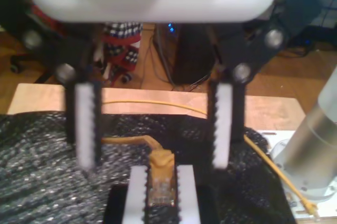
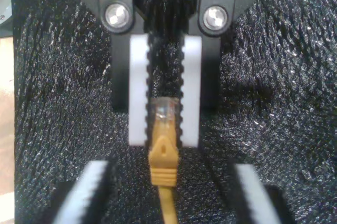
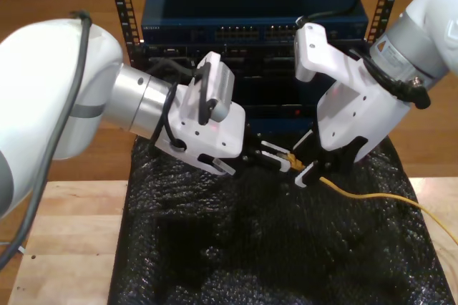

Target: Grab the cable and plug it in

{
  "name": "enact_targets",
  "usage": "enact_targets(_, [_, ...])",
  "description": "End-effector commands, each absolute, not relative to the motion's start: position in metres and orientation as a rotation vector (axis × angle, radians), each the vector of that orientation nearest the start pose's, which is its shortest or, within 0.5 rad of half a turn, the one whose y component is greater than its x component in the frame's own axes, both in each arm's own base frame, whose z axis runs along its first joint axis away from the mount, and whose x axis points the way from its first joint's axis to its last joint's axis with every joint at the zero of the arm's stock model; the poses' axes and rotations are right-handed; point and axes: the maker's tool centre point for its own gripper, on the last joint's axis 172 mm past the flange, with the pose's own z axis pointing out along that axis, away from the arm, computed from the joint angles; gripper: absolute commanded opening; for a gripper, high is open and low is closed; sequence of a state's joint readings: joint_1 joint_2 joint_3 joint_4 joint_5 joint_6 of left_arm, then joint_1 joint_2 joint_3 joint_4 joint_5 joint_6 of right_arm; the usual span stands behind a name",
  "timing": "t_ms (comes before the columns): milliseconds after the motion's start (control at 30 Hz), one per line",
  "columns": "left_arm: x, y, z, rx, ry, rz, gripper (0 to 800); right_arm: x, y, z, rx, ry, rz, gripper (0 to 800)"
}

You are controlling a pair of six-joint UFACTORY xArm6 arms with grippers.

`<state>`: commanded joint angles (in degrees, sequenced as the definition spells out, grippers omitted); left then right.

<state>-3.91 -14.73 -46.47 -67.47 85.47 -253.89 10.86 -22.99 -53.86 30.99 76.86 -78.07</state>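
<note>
A: Black mat underneath, rack behind. Where's the cable?
B: Its plug is pinched in my second gripper, above the mat. My first gripper faces it, spread wide.
A: Step?
B: Grabbed, I'd say. Next, line the plug up with a rack port and push in

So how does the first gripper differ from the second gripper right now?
My first gripper has its jaws wide apart, while my second gripper has its jaws closed. My first gripper holds nothing; my second gripper clamps the plug end of the cable. Both have white toothed pads on black fingers and face each other over the black mat.
</note>
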Motion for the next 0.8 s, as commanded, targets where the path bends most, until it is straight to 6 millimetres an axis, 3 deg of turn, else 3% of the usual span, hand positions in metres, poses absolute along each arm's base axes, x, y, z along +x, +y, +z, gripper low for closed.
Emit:
enact_targets(167, [0.357,-0.241,0.324,1.531,-1.271,0.715,2,0.362,0.184,0.324,-2.0,-1.831,-0.496,800])
enact_targets(300, [0.361,-0.233,0.328,1.52,-1.238,0.698,2,0.373,0.169,0.326,-2.039,-1.796,-0.531,800])
enact_targets(633, [0.376,-0.2,0.328,1.539,-1.121,0.726,2,0.376,0.173,0.337,-2.029,-1.804,-0.558,796])
enact_targets(800, [0.379,-0.193,0.342,1.489,-1.021,0.706,2,0.367,0.173,0.358,-2.02,-1.839,-0.635,789])
